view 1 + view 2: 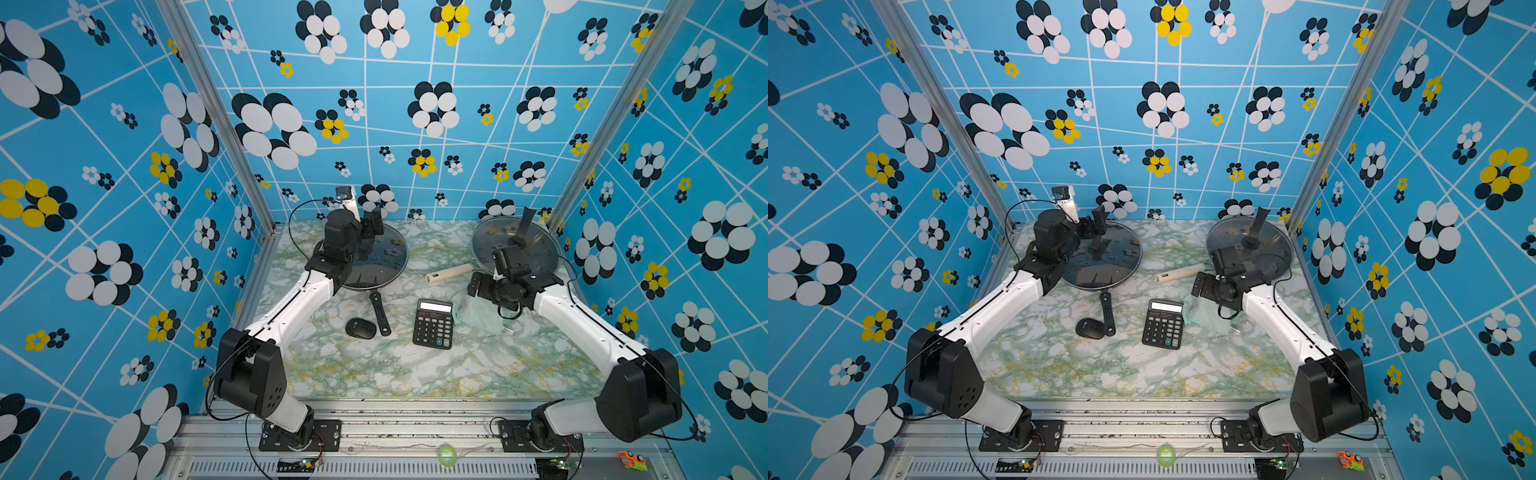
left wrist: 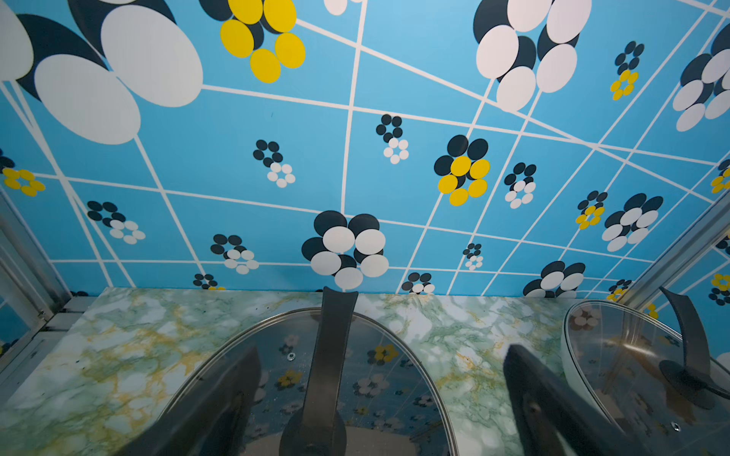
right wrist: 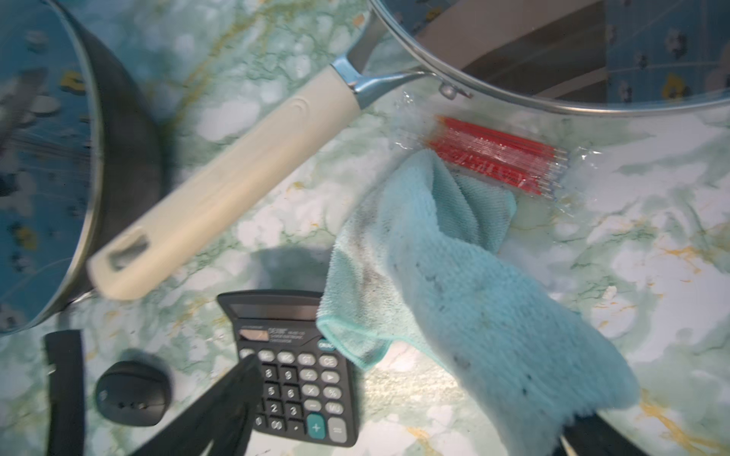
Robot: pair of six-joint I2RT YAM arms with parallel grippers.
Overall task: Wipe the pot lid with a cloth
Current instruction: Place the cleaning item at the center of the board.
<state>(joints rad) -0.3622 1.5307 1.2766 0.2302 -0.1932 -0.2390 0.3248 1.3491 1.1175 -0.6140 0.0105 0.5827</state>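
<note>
Nearest, the black calculator (image 1: 433, 324) is lying on the tabletop (image 1: 374, 374), the mint cloth (image 1: 478, 316) crumpled just right of it, touching its corner; the right hand (image 3: 414, 395) is hovering open with part of the cloth draped over one finger, the left hand (image 2: 381, 351) open high above the far-left pot lid (image 1: 380, 253)

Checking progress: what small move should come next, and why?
Probably lower the right gripper and shut it on the cloth: part of it hangs loose over one of the open jaws, while the left gripper, open, is well above the lid handle.
</note>
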